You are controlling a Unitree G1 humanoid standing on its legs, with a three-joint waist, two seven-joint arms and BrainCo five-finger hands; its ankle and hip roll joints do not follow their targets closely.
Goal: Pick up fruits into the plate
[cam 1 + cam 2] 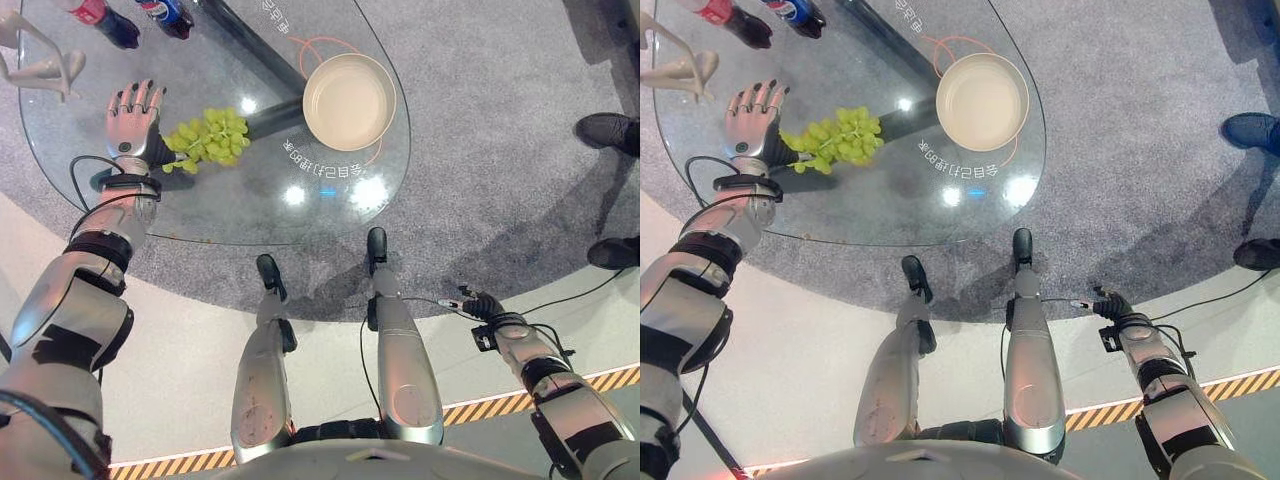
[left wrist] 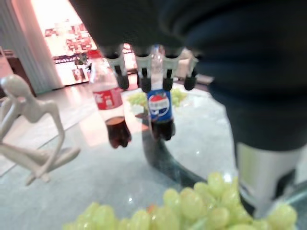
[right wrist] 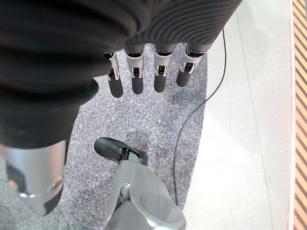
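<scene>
Plate [image 1: 349, 101] sitting empty on glass surface [image 1: 250, 200] — nothing done yet. Grapes [image 1: 208, 137] lying beside left hand [image 1: 133, 118], fingers [image 1: 140, 96] spreading straight, thumb seemingly touching bunch. Right hand [image 1: 1114, 303] hanging idle, fingers relaxed.

The glass counter [image 1: 330, 215] between the grape bunch [image 1: 208, 138] and the plate [image 1: 349, 101] is left bare, so a straight path across is offered. The near edge of the counter below the grapes is likewise unoccupied. Beyond the grapes, passage is narrowed by 2 bottles [image 1: 140, 18] and a white figurine [image 1: 38, 62]. The left hand [image 1: 133, 118], fingers straight, is held just beside the grapes on the side away from the plate.
</scene>
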